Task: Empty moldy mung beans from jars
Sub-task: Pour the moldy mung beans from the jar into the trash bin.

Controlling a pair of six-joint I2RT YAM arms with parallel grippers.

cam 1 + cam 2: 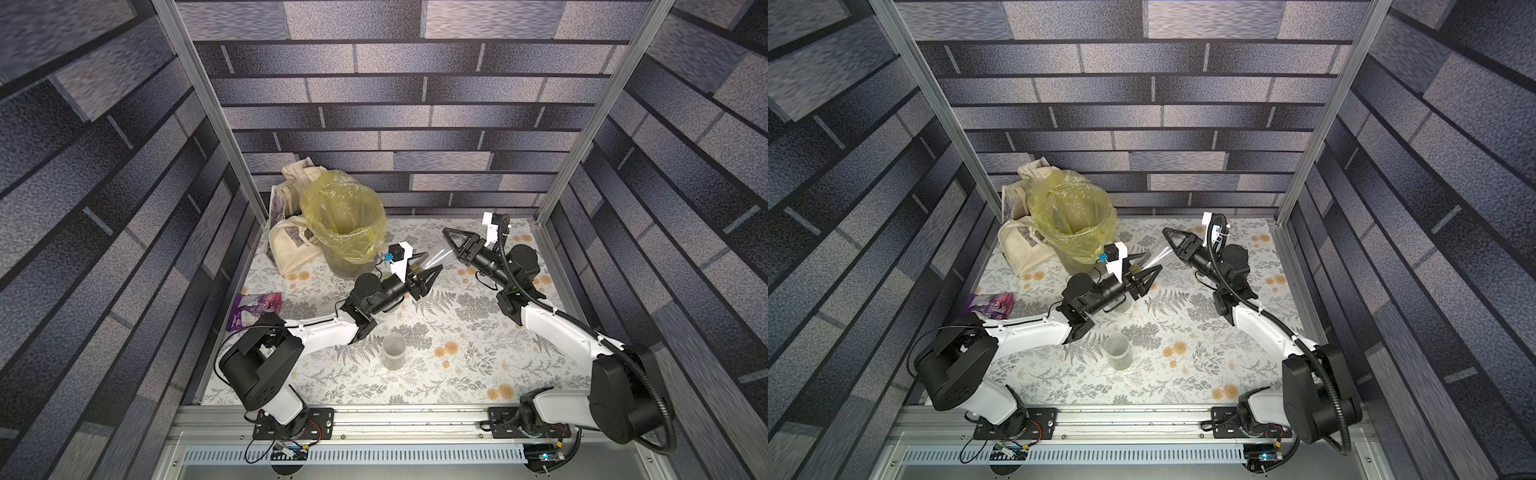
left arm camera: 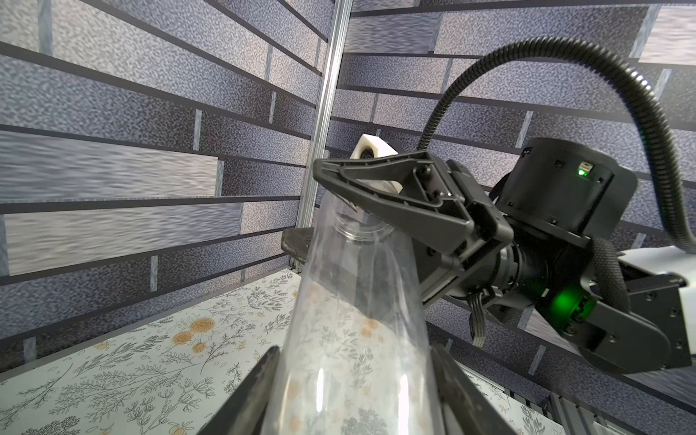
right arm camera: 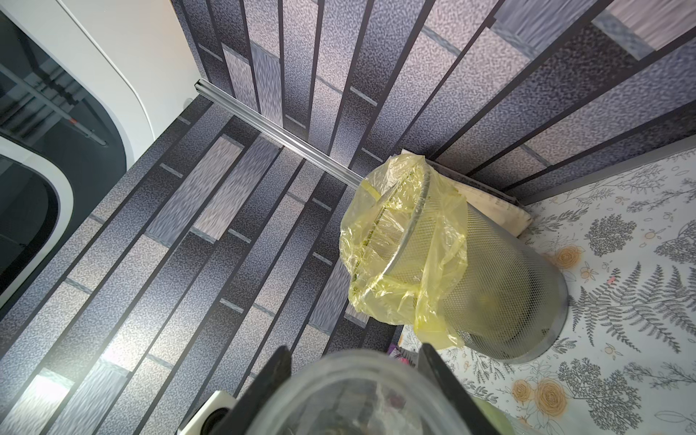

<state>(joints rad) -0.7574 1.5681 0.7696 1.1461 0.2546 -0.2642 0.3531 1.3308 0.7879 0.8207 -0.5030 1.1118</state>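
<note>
Beside the left wall: one purple pouch (image 1: 257, 305), print unreadable; one cloth tote (image 1: 291, 249); one yellow-lined bin (image 1: 338, 266). Three jars: half-hidden jar (image 1: 1122, 306) under the left arm (image 1: 324, 328); short jar (image 1: 393, 353) that looks empty (image 1: 392, 365); tall jar (image 1: 440, 254) midair, left gripper (image 1: 432, 261) closing on it, right gripper (image 1: 450, 243) clamped on it.

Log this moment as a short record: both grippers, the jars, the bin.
left gripper: closing around one end of the tall slim jar
right gripper: shut on the jar's other end
tall slim jar: held in the air between both grippers, lying slantwise; walls clear, little or nothing visible inside
short jar: upright on the table, no lid visible, untouched
bin: grey mesh, lined with a yellow bag, far left of the table, cloth bag behind it
</note>
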